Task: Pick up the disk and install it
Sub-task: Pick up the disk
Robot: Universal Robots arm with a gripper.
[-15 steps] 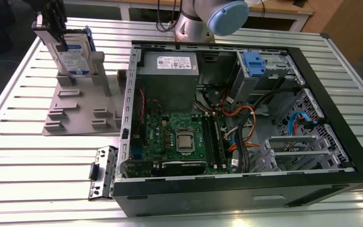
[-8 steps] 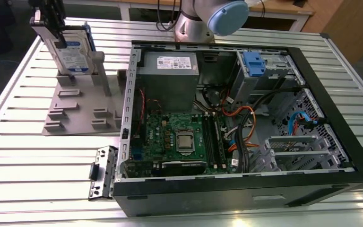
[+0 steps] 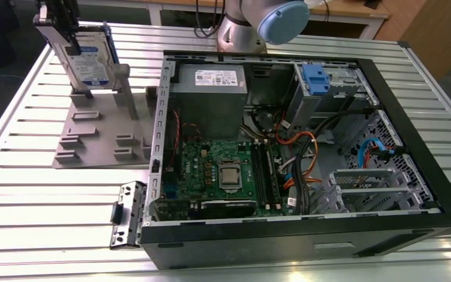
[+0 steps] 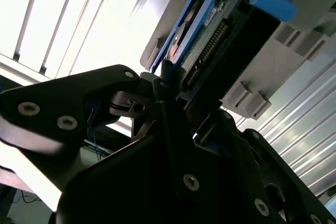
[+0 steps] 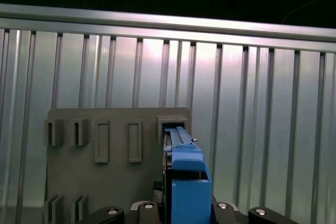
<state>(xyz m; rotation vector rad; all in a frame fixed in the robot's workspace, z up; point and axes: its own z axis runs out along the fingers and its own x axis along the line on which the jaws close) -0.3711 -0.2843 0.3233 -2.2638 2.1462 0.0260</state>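
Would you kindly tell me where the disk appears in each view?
Exterior view: the disk stands upright in the grey holder, at the exterior view's left.
Second wrist view: the disk, connector edge showing, against the grey holder.
First wrist view: its blue edge, slotted in the grey holder.
Shared landmark: the grey holder.

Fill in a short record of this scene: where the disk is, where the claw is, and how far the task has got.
disk: upright in a slot of the grey stand, on the exterior view's left
claw: at the disk's top end
computer case: open, lying on the slatted table beside the stand
progress: disk not yet installed
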